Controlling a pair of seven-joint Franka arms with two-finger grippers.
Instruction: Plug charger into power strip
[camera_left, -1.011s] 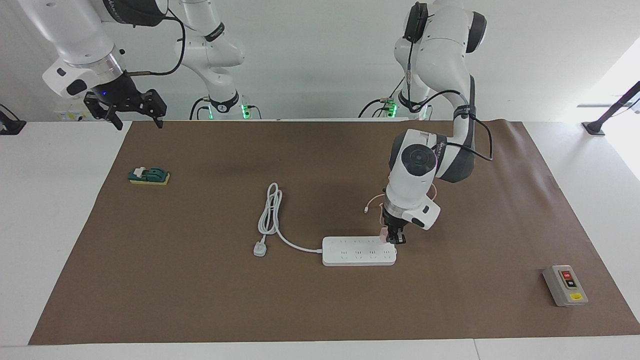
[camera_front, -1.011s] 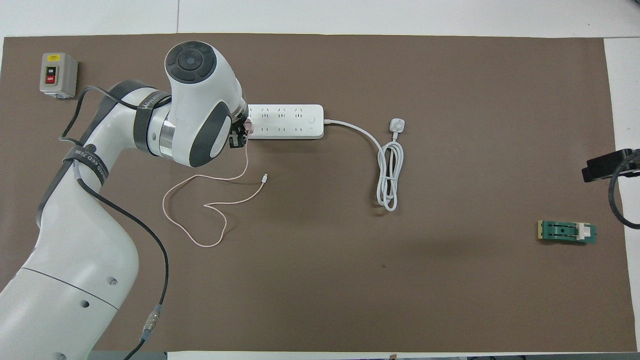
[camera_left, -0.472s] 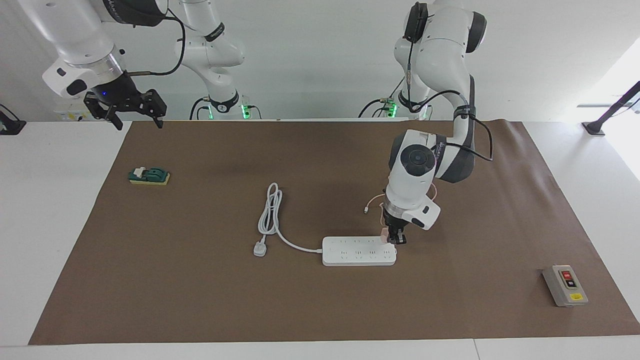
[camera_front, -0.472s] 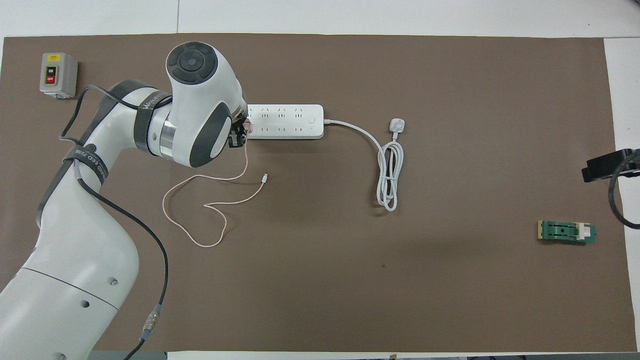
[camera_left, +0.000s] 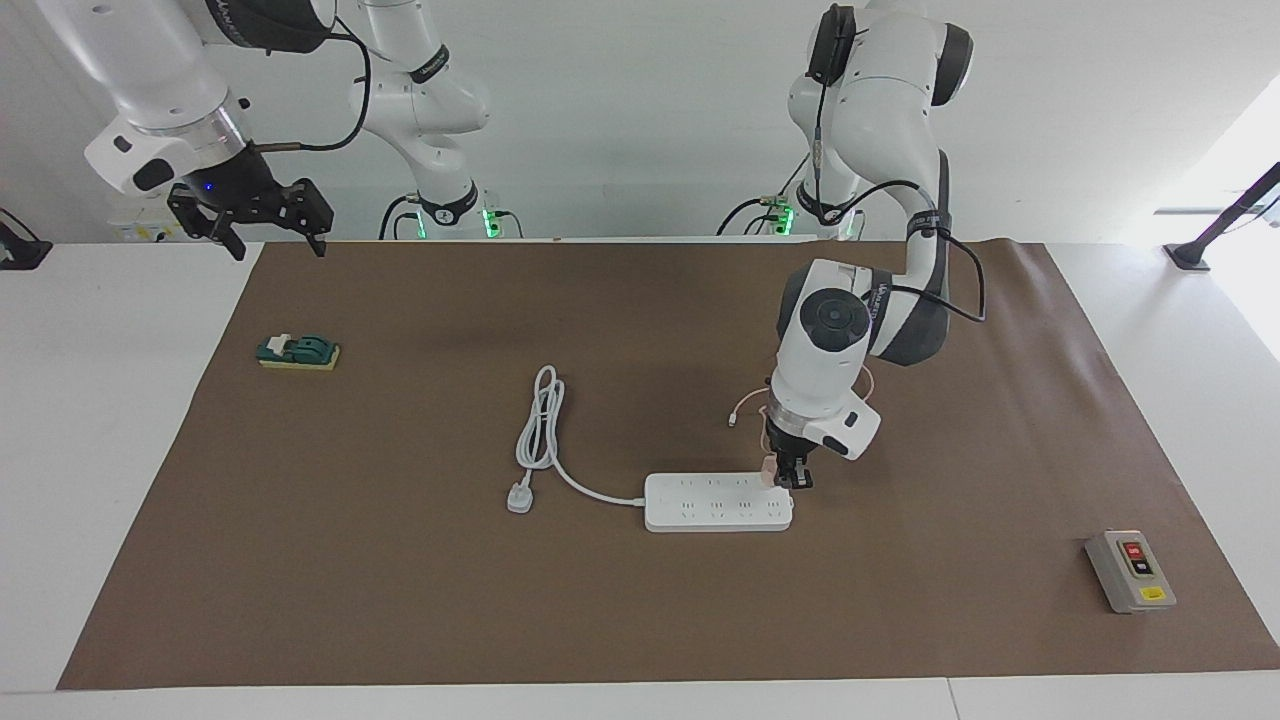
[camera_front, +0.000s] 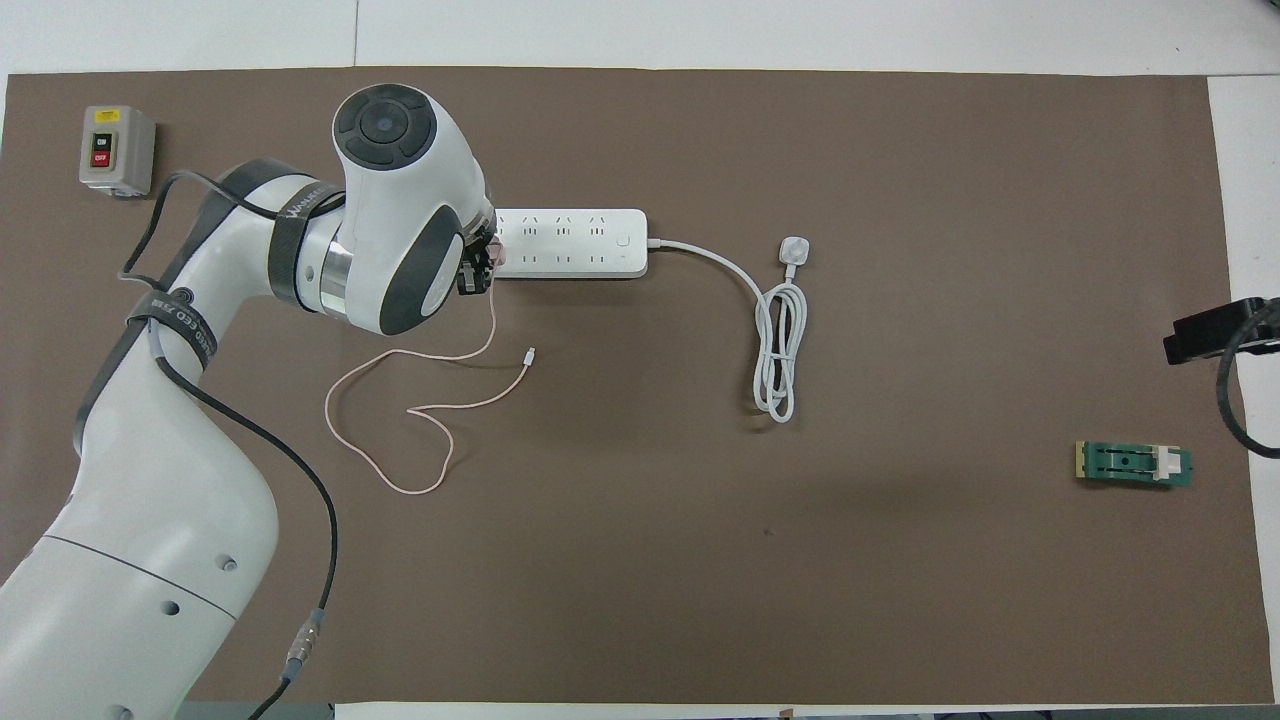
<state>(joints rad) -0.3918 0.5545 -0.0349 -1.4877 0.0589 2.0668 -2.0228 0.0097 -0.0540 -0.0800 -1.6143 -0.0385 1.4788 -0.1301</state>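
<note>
The white power strip (camera_left: 718, 502) lies flat in the middle of the brown mat, and it also shows in the overhead view (camera_front: 580, 243). My left gripper (camera_left: 788, 480) points down at the strip's end toward the left arm's side. It is shut on the pale pink charger (camera_left: 767, 469), which rests against the strip's top at the socket row nearer the robots. In the overhead view the left gripper (camera_front: 478, 272) is mostly under the wrist and only a sliver of the charger (camera_front: 496, 259) shows. The thin pink cable (camera_front: 400, 400) trails in loops toward the robots. My right gripper (camera_left: 265, 218) is open, raised, and waits over the mat's side edge.
The strip's thick white cord (camera_front: 780, 350) lies coiled beside it and ends in a white plug (camera_front: 794, 249). A grey box with red and black buttons (camera_left: 1130, 570) stands toward the left arm's end. A green and yellow block (camera_left: 298, 351) lies toward the right arm's end.
The left wrist has stayed in place over the strip's end. The charger stays at the same spot in the gripper. The right arm has hardly moved.
</note>
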